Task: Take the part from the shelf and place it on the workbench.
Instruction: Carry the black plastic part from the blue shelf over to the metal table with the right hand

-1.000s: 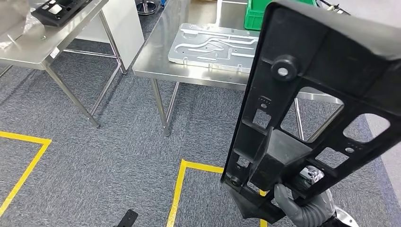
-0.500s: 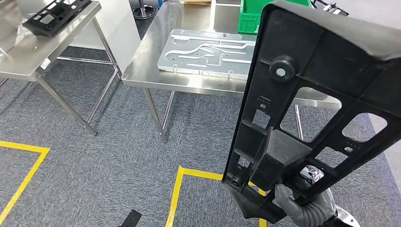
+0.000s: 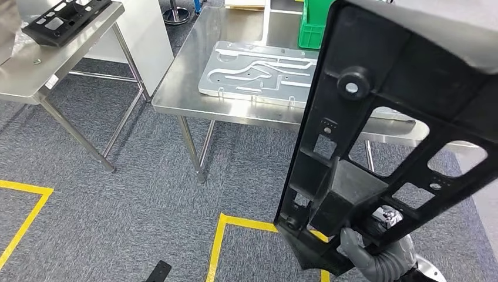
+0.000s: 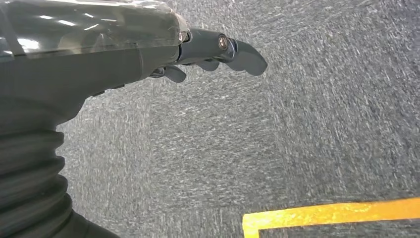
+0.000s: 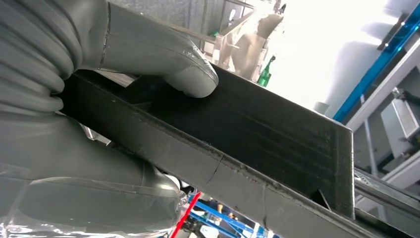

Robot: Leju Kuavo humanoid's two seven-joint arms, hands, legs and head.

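A large black plastic frame part (image 3: 399, 129) with cut-out windows stands upright close in front of the head camera, on the right. My right hand (image 3: 370, 255) grips its lower end from below. In the right wrist view the thumb (image 5: 193, 79) presses on the part's black edge (image 5: 257, 134). My left hand (image 4: 218, 49) hangs over the grey carpet, holding nothing, its fingers held apart. The steel workbench (image 3: 188, 88) stands ahead, beyond the part.
A machined aluminium plate (image 3: 258, 70) and a green bin (image 3: 310, 26) lie on the workbench. A second steel table (image 3: 35, 76) at the left carries another black part (image 3: 61, 14). Yellow floor tape (image 3: 220, 241) marks the carpet. White cabinet behind.
The whole view has shifted: the workbench and left table now sit a little nearer and further left. The black part stays held in my right hand.
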